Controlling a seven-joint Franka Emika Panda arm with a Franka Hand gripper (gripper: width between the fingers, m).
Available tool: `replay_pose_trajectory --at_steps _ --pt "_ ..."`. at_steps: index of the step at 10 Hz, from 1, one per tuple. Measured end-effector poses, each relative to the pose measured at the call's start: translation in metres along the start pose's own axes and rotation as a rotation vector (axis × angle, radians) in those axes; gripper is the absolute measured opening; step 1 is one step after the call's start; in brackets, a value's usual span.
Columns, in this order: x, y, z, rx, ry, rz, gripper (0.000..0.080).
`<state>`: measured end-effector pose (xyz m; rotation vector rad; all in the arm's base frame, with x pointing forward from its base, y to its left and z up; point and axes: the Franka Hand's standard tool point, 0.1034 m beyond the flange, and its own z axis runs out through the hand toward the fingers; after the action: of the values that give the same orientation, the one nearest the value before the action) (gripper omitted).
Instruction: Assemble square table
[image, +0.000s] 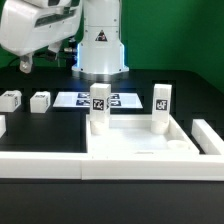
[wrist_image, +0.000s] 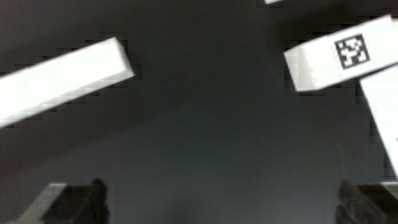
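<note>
The white square tabletop (image: 135, 143) lies in the middle of the black table, raised edges up. Two white tagged legs (image: 100, 106) (image: 162, 103) stand upright at its far corners. Two more short white legs (image: 10, 100) (image: 40, 101) lie loose at the exterior view's left. My gripper (image: 49, 64) hangs high above those loose legs, open and empty. In the wrist view its dark fingertips (wrist_image: 75, 200) stand wide apart around the gripper (wrist_image: 217, 205), with only black table between them. Beyond them lie a plain white end piece of the rail and a tagged leg (wrist_image: 338, 58).
The marker board (image: 72, 100) lies flat behind the tabletop. A long white rail (image: 40, 166) runs along the front of the table, with an end piece (image: 210, 136) at the exterior view's right. The robot's base (image: 100, 45) stands at the back.
</note>
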<state>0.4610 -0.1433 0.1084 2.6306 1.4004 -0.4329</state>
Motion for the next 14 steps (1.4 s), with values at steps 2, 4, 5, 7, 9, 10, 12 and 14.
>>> replay_pose_trajectory --at_steps 2,4,5,7,9,10,12,14 --pt "0.000 0.010 -0.001 0.070 -0.035 0.428 0.0649" --pt "0.006 0.008 0.013 0.120 -0.040 0.591 0.0649" --pt "0.008 0.008 0.012 0.121 -0.039 0.673 0.0649" --pt "0.012 0.006 0.012 0.128 -0.039 0.698 0.0649" --pt "0.008 -0.001 0.021 0.309 -0.076 0.800 0.0649" --pt "0.003 -0.004 0.026 0.409 -0.134 0.841 0.0649" --pt "0.001 -0.015 0.036 0.514 -0.283 0.835 0.0649" --pt "0.004 -0.017 0.046 0.572 -0.357 0.782 0.0649"
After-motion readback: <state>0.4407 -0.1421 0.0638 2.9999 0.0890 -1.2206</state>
